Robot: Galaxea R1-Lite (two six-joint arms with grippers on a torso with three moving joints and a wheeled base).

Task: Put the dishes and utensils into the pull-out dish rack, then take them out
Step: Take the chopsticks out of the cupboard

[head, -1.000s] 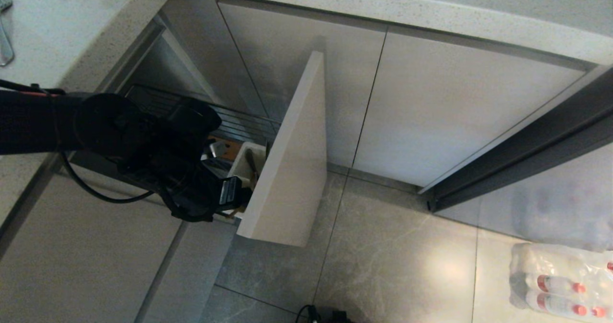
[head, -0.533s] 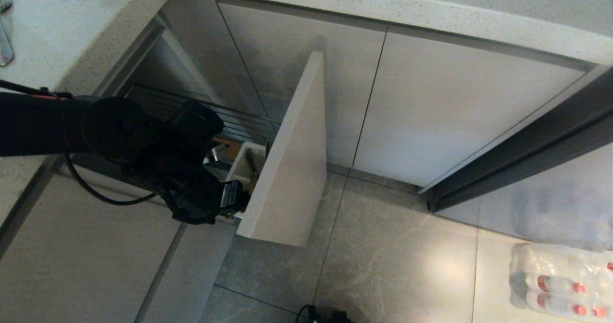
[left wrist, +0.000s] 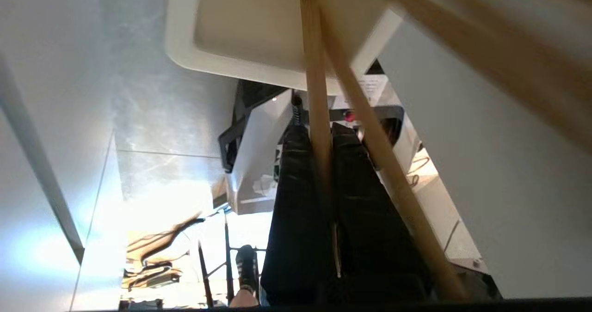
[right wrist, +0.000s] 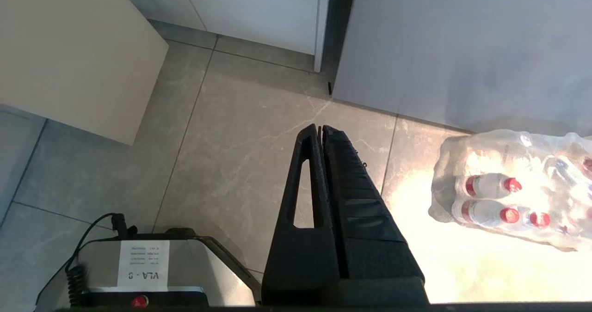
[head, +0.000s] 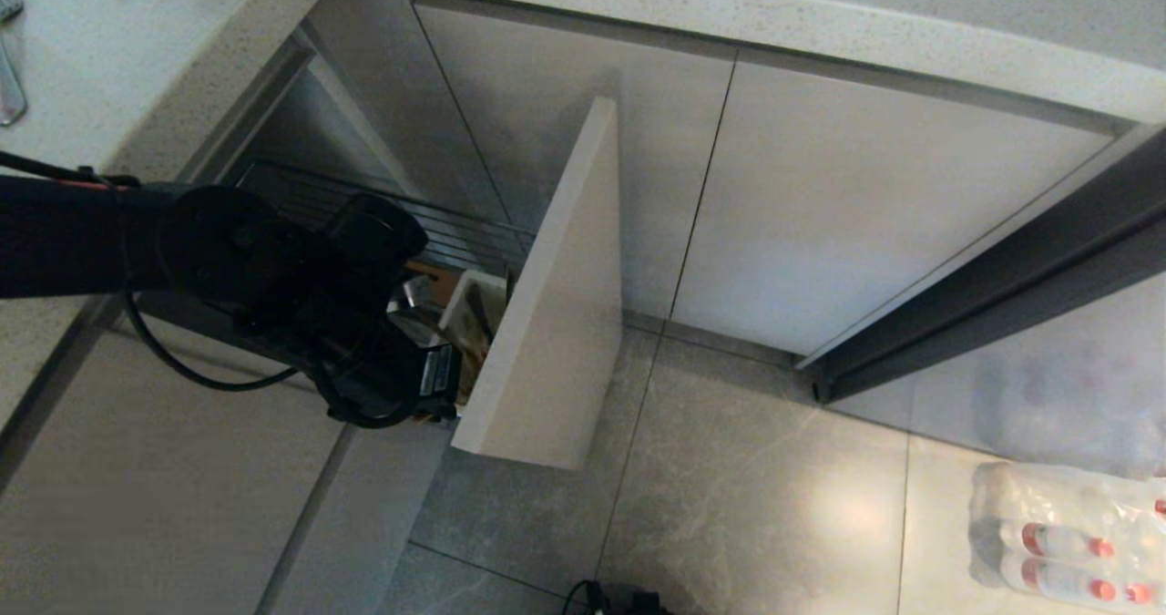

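Left wrist view: pincer (left wrist: 319,131) apparently on chopsticks (left wrist: 315,71).

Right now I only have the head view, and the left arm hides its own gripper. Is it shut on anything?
Observer: Yes. The left gripper is shut on a chopstick.
Operator: Just one?
Observer: One runs between the fingers. A second chopstick crosses over one finger; I cannot tell if it is gripped.
Operator: Where do they lead?
Observer: Both run up to the white caddy.
Operator: And the right gripper?
Observer: The right gripper is shut and empty, above the floor beside a pack of bottles.
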